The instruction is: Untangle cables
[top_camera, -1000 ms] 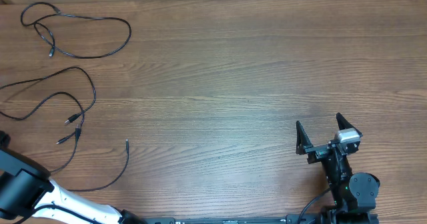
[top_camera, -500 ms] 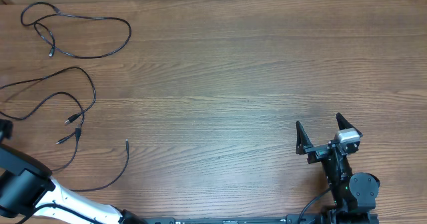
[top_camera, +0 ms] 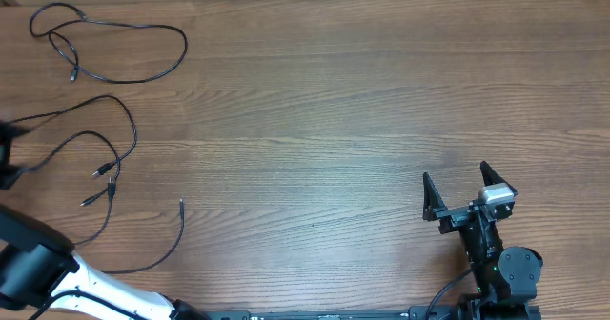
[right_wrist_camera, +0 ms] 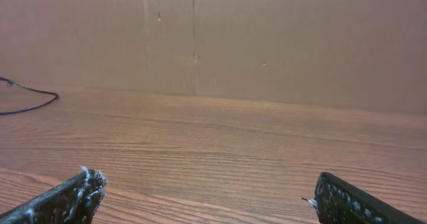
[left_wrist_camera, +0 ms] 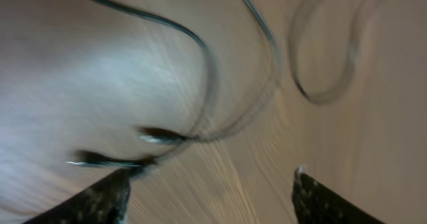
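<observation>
Several thin black cables lie on the wooden table at the left. A looped cable (top_camera: 114,77) lies at the far left corner. A second cable (top_camera: 122,120) curves down to small plugs (top_camera: 99,172). A third cable (top_camera: 177,234) lies nearer the front. My left gripper (top_camera: 8,153) is at the left edge, blurred, over the second cable's left part. In the left wrist view it (left_wrist_camera: 210,197) is open with nothing between the fingers, and blurred cables (left_wrist_camera: 207,84) and plugs (left_wrist_camera: 157,136) lie ahead. My right gripper (top_camera: 459,191) is open and empty at the front right, also in its wrist view (right_wrist_camera: 207,197).
The left arm's white link (top_camera: 95,291) crosses the front left corner. The right arm's base (top_camera: 505,272) sits at the front edge. A brown cardboard wall (right_wrist_camera: 267,37) stands behind the table. A bit of cable (right_wrist_camera: 30,99) shows far left in the right wrist view.
My left gripper has moved along the left edge toward the far side, over the second cable. The cables and the right arm have not moved.
</observation>
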